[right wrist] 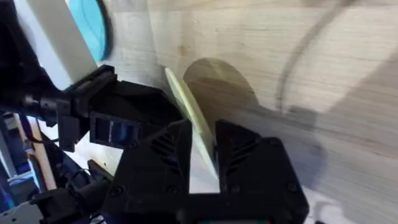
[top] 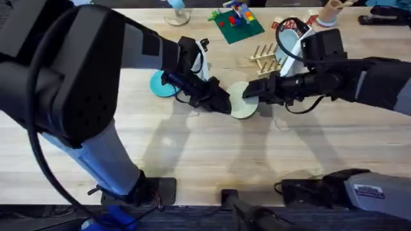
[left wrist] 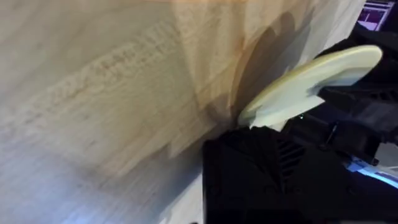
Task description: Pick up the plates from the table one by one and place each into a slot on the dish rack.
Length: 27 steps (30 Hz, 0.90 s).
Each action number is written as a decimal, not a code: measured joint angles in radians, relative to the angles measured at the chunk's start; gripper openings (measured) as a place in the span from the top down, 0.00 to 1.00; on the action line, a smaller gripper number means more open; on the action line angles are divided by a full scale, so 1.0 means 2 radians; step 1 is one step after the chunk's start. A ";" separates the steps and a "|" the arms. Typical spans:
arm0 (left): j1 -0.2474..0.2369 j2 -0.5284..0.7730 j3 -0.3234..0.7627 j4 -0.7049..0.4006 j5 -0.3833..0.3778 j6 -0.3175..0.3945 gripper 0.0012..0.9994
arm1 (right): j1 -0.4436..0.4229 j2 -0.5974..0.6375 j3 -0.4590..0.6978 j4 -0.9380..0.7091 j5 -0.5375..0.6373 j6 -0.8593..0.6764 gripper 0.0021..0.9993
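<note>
The pale creamy yellow round plastic plate (top: 244, 102) is at the centre of the light wooden plank desk (top: 192, 147), tilted with one edge raised off the surface, as the right wrist view shows. The right gripper (top: 252, 94) reaches in from the right side, and its black fingers (right wrist: 171, 152) are still closing on the rim of this plate (right wrist: 193, 121). The left gripper (top: 221, 102) reaches in from the left and meets the opposite edge of the same plate; its fingers are closed.

In the left wrist view, the yellow plate (left wrist: 311, 84) stands clear of the desk surface (left wrist: 112, 93) at an angle, with the right gripper just behind it.

The teal blue round plastic plate (top: 160, 85) lies flat on the desk behind the left arm, near the yellow plate but not touching it.

The small natural-wood dish rack with upright pegs (top: 265, 58) stands behind the right arm, toward the far edge of the desk.
</note>
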 joint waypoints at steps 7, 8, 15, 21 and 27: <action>0.003 0.000 0.000 -0.005 0.002 -0.001 0.96 | -0.001 0.000 0.000 -0.006 -0.004 0.000 0.94; 0.005 0.000 0.000 -0.006 0.002 -0.001 0.96 | -0.001 -0.001 0.000 -0.005 -0.008 0.000 0.96; 0.006 0.000 0.000 -0.007 0.002 -0.001 0.96 | -0.001 -0.002 0.000 -0.006 -0.012 0.000 0.97; 0.006 0.000 0.010 -0.040 -0.011 0.001 0.96 | -0.001 -0.002 0.000 -0.006 -0.012 0.000 0.97; 0.003 -0.003 0.043 -0.089 -0.056 0.011 0.96 | -0.001 -0.002 0.000 -0.006 -0.011 0.000 0.97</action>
